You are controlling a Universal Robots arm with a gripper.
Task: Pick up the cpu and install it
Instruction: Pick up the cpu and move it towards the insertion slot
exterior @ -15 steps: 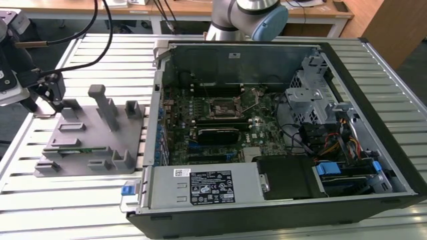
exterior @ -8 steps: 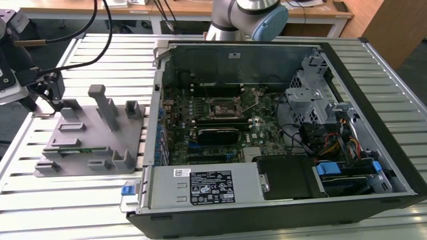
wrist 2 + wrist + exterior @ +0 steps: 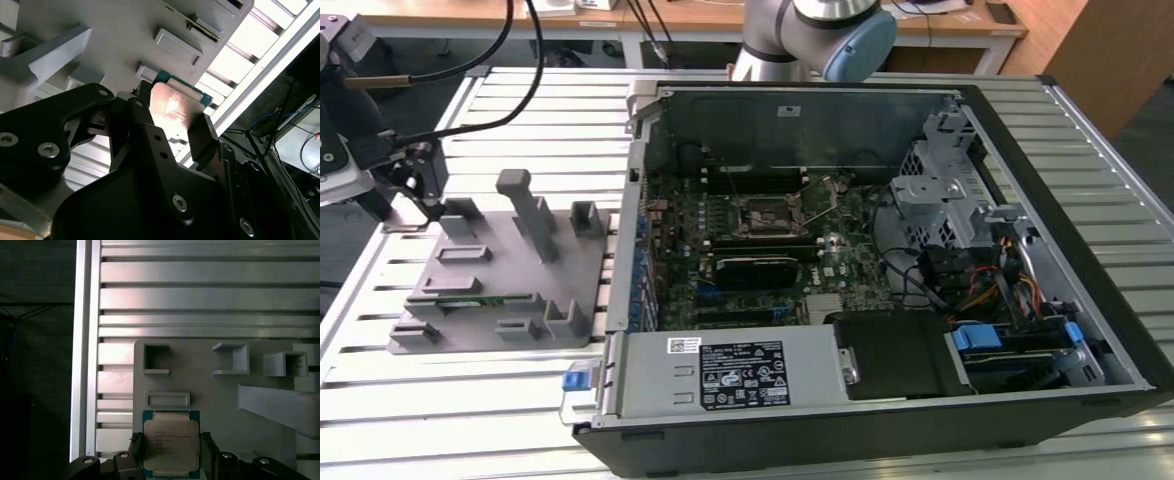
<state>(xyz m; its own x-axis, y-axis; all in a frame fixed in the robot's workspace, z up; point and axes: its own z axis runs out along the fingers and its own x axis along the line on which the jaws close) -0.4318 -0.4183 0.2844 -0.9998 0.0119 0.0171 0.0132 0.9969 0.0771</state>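
Cpu [image 3: 171, 445], pinched by the gripper [image 3: 171, 447] in the air beside the grey fixture [image 3: 210, 400]: pick-up step, likely needing a level lift toward the three o'clock socket [image 3: 767, 212]

table [image 3: 454, 400], slatted metal | grey fixture block [image 3: 494, 275] | open computer case [image 3: 854, 445]
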